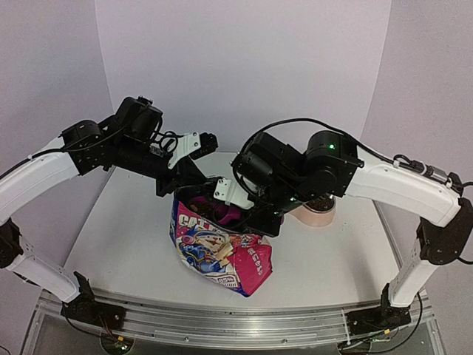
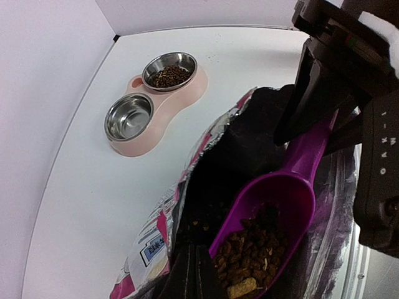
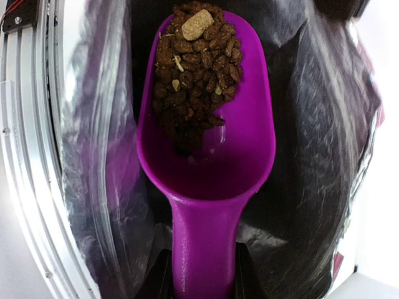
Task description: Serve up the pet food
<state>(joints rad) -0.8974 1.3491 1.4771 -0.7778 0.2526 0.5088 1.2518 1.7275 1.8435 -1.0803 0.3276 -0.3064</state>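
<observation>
Handle of scoop [image 3: 206, 187] clamped in my right tool [image 3: 202, 274]; kibble [image 3: 196, 75] heaped ahead of it, inside pouch [image 1: 222, 251]. Left tool [image 2: 194, 274] pinched shut on pouch rim. Lift level, clear rim, then feeder [image 2: 187, 93].

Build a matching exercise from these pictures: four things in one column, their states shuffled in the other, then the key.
Things
1. magenta plastic scoop
2. upper steel bowl in the left wrist view
3. lower steel bowl in that view
4. glossy pink, blue and white pouch

States
A. empty
B. standing on the table, open at the top
C. handle clamped in the right end effector
D. holds dark brown kibble, sits in the pink feeder

Pairs: 1-C, 2-D, 3-A, 4-B
</observation>
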